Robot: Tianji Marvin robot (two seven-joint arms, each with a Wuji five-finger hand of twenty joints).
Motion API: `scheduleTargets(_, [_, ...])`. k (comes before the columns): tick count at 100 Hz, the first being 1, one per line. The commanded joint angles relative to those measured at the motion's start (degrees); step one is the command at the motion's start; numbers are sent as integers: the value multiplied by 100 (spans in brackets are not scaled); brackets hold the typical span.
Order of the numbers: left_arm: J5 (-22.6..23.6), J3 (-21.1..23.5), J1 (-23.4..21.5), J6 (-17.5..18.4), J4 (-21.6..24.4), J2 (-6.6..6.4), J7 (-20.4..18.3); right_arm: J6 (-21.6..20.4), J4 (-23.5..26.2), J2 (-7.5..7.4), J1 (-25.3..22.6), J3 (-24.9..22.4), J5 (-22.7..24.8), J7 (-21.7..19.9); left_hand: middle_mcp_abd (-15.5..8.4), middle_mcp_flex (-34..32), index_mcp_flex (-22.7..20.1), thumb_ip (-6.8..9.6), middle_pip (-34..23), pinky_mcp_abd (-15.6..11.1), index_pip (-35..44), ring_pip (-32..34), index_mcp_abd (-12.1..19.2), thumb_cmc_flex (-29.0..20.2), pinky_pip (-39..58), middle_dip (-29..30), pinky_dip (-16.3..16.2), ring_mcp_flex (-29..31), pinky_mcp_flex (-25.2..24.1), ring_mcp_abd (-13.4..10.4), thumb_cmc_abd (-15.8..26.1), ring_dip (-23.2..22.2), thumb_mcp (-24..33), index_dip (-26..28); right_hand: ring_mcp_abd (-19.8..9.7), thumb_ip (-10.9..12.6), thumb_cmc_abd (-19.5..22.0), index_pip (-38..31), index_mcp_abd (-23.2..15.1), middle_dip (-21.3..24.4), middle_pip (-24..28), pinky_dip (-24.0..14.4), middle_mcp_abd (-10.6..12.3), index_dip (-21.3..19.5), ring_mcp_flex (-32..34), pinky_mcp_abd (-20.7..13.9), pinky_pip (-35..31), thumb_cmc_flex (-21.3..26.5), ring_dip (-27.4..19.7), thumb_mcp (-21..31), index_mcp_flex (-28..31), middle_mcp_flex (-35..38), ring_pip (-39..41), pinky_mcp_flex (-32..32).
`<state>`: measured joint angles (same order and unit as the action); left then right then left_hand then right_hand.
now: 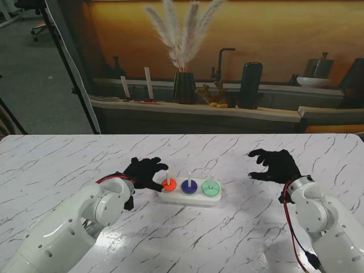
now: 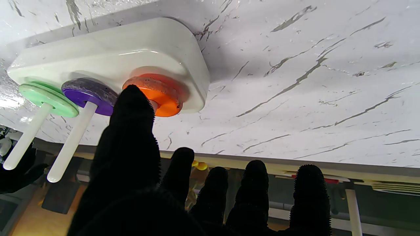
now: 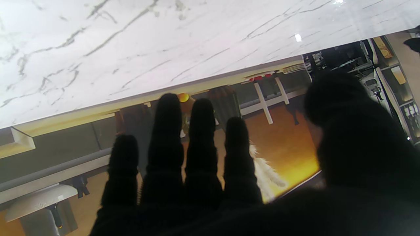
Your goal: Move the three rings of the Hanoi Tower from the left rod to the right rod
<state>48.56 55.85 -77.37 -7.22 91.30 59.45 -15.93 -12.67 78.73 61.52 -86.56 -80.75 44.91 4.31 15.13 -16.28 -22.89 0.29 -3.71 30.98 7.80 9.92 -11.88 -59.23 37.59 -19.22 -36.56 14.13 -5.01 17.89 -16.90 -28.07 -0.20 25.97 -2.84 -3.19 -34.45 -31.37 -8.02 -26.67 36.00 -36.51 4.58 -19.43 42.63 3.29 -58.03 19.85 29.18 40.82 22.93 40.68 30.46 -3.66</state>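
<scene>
A white base (image 1: 190, 197) with three white rods stands mid-table. An orange ring (image 1: 169, 184) sits on the left rod, a purple ring (image 1: 189, 186) on the middle rod, a green ring (image 1: 211, 187) on the right rod. My left hand (image 1: 145, 172), in a black glove, hovers just left of the base with fingers spread. In the left wrist view its thumb (image 2: 133, 108) reaches the orange ring (image 2: 160, 95), hiding that rod; the purple ring (image 2: 87, 95) and green ring (image 2: 46, 96) lie beyond. My right hand (image 1: 274, 164) is open, well right of the base.
The marble table (image 1: 68, 165) runs wide on both sides of the base. Behind its far edge are a shelf with a dark vase of pampas grass (image 1: 183, 85) and a black speaker (image 1: 250, 85). A tripod leg (image 1: 68, 68) stands at the back left.
</scene>
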Motion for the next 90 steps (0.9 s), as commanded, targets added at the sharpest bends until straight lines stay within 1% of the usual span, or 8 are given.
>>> scheduleTargets(1, [-57,3,-52,114,-29,22,-61,-24,-4,34,-14,30,-1,13,99,247,216,148,135,-15,-184,-132,-117,144,-159,35,108,-192,-123,15,-162,72,92,-127,-39,91,66,-26,-171,-56,62,1,87,-42,46,1867,-87,-7,70,-56,75,66,77,71])
scheduleTargets(14, [-139,58,-87,206,43,29,-50,-19,-11,35,-7,46,-11,11,134,426,362,119,193,-15,-263,-179,-205,332,-251,64,129,-277,-174,47,-96,105,63,-174,-33,90,65,-24,-180,-58,65,2,90,-42,45,1860,-83,-11,71,-55,70,67,80,76])
scheduleTargets(29, [-157,110,-46,361,214,32,-69,-9,-14,36,-21,58,-18,6,136,414,313,100,179,-10,-234,-185,-228,397,-298,70,131,-269,-149,65,-85,122,57,-169,-33,91,73,-23,-171,-59,68,2,89,-42,50,1863,-82,-8,71,-50,69,74,79,75])
scheduleTargets(46, [-152,34,152,448,348,29,-182,1,8,37,-48,40,-17,11,125,394,285,81,174,-5,-207,-198,-256,450,-315,77,113,-273,-140,71,-66,141,47,-153,-42,90,71,-24,-166,-58,65,0,89,-43,51,1862,-85,-14,72,-52,71,70,80,71])
scheduleTargets(61, [-236,-226,389,470,273,65,-87,16,24,39,-72,12,-16,18,120,402,297,72,176,-7,-194,-205,-261,482,-341,83,101,-278,-153,54,-84,155,43,-131,-39,90,72,-26,-163,-59,68,-1,96,-44,55,1862,-85,-5,73,-50,73,75,84,72])
scheduleTargets(75, [-302,-601,645,505,48,121,141,34,39,40,-93,-13,-23,12,92,376,258,75,166,22,-155,-217,-255,519,-433,80,126,-290,-178,32,-147,169,45,-96,-35,90,63,-27,-165,-60,71,0,85,-44,52,1865,-83,-5,74,-53,80,78,85,75])
scheduleTargets(82, [-349,-778,776,488,-52,141,184,35,48,39,-103,-29,-18,10,84,367,234,79,163,19,-130,-243,-261,532,-479,78,142,-334,-175,-10,-180,185,55,-72,-37,90,71,-25,-165,-61,72,-1,89,-44,53,1866,-83,-7,75,-53,76,81,86,76])
scheduleTargets(90, [-372,-943,901,478,-156,158,219,33,59,39,-116,-53,-14,9,73,357,232,84,158,20,-115,-237,-273,548,-517,73,150,-307,-179,6,-200,191,72,-50,-35,90,70,-24,-171,-60,69,-1,88,-44,55,1864,-84,-7,74,-52,73,76,85,74])
